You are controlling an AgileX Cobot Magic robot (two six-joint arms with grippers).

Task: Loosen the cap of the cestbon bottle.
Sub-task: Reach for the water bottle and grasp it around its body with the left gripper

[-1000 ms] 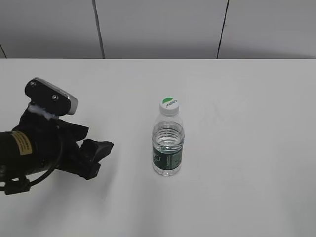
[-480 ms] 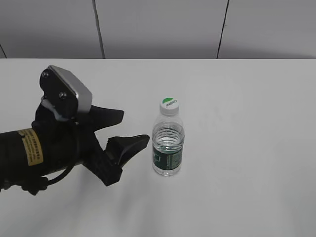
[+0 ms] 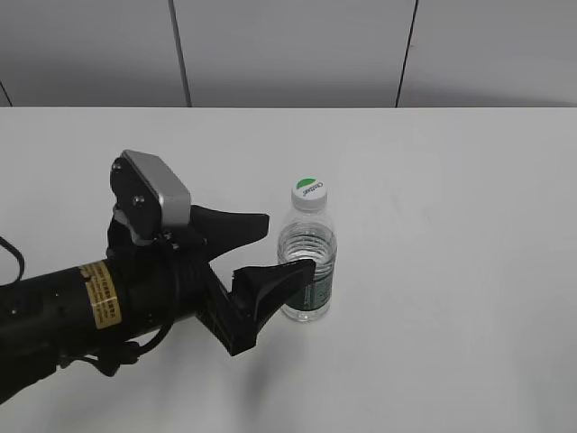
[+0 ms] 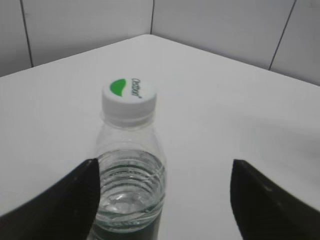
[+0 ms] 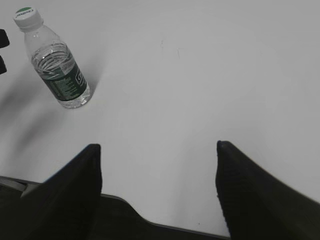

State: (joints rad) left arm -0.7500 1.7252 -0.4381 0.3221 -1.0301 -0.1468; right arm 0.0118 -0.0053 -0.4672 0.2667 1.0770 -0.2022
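1. The cestbon bottle (image 3: 307,262) stands upright on the white surface (image 3: 451,225), near the middle of it, with its long axis vertical and the cap (image 3: 308,192) screwed on top.
2. The left gripper (image 3: 270,248) lies just to the bottle's left, fingers pointing at it and spread wide. In the exterior view the lower finger's tip overlaps the bottle's ribbed body; whether it touches cannot be told from that view.
3. The left arm is clearly the nearer one. The right gripper (image 5: 157,190) hangs well apart from the bottle, also spread and holding nothing, and does not appear in the exterior view at all.
4. As a judgement, the coming move turns on centring the bottle between the left fingers: the left wrist view shows the bottle (image 4: 129,170) off to the left of the gap, close against the left finger (image 4: 65,205), with open space toward the other.
5. The left wrist view alone shows that offset, plus the cap's (image 4: 129,96) green patch and lettering close up.
6. The right wrist view shows the bottle (image 5: 57,65) whole with its dark green label, far off at the upper left, which the left wrist view cuts off.
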